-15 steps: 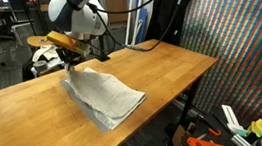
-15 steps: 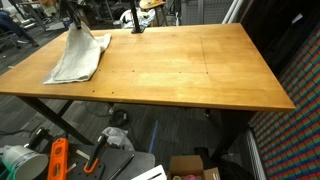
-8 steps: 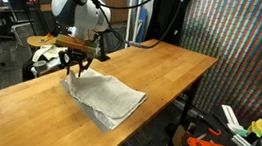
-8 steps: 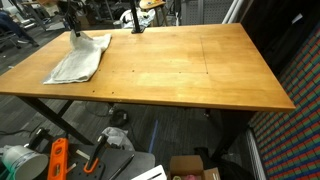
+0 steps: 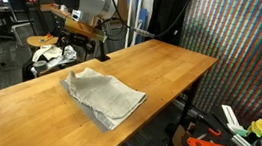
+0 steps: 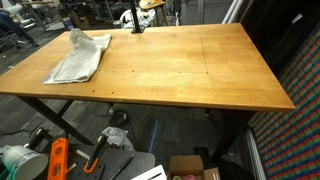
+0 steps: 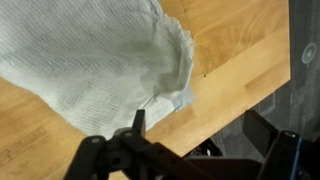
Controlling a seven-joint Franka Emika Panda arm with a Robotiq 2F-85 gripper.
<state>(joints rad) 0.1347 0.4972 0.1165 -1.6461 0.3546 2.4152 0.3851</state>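
One towel lies rumpled on the table, below the end effector. Its fingers stand apart and empty, so the towel rests free under its own weight.

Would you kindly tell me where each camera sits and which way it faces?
In an exterior view: off a corner of the table, facing across the cloth to the arm and gripper beyond.
In an exterior view: higher, off a long edge, looking down on table and cloth; the arm hardly shows.
Wrist view: above the cloth, looking down; gripper frame along the bottom.
All three share the cloth and table.
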